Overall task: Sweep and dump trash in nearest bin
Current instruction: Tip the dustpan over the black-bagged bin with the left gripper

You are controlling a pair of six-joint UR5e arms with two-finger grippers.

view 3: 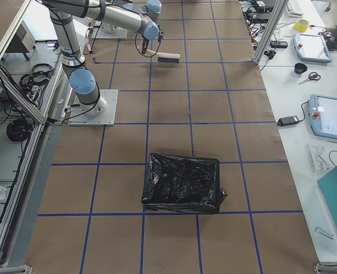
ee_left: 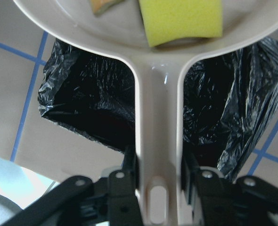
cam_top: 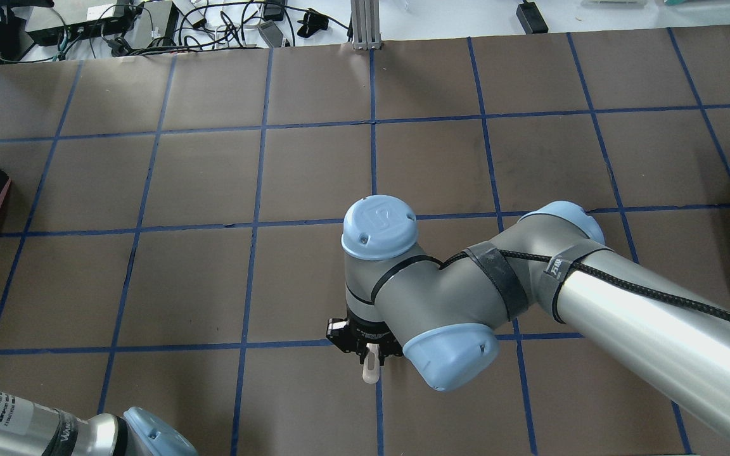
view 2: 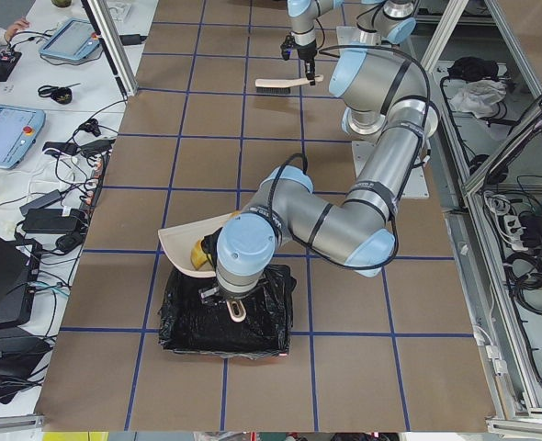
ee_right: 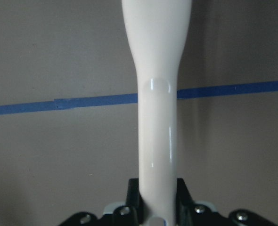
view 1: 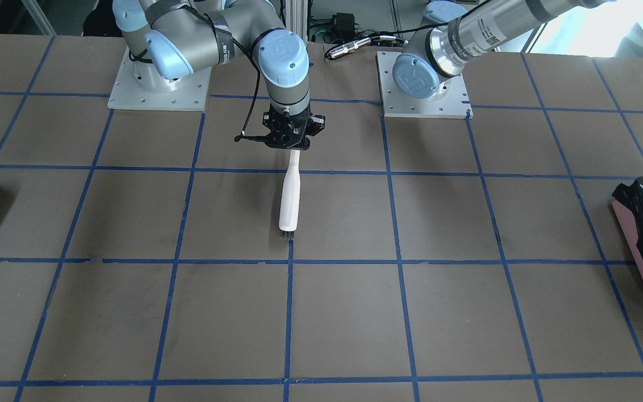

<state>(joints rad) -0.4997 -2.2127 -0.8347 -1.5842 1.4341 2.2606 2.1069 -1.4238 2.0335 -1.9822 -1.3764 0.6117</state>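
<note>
Left tool [ee_left: 159, 169] is pressed onto the dustpan [ee_left: 158, 108] handle, one finger on each side. We read it as a firm pinch. The pan hangs in the air above the bin [ee_left: 87, 103], the pink-sided one at the left end of the counter [view 1: 466, 312].

Trash is in the pan. The sponge [ee_left: 181, 21] is plain to see, with a tan scrap [ee_left: 103, 4] beside it at the frame edge. The left side view shows a golden lump [view 2: 200, 255], which we take for the bread roll. We cannot count all three items.

Key relation: the handle's long axis runs straight out from the left tool, and the load lies at its far end, past the fingers. Black liner shows on both sides of the handle, directly beneath it, so the bin sits under the handle and the load rides further out. In the left side view the pan head seems to overhang the bin's rim, though the pan's height makes that uncertain. Our judgement is that the tip must send the load inside the liner, or it spills on the counter.

Right tool [view 1: 293, 146] pinches the white brush [view 1: 289, 201] by the handle end, bristles down, mid-counter and well apart from the bin. The left arm is far nearer.

The surface is flat and brown with a blue tape grid. A second black-bagged container [view 3: 183, 182] sits at the right end.
</note>
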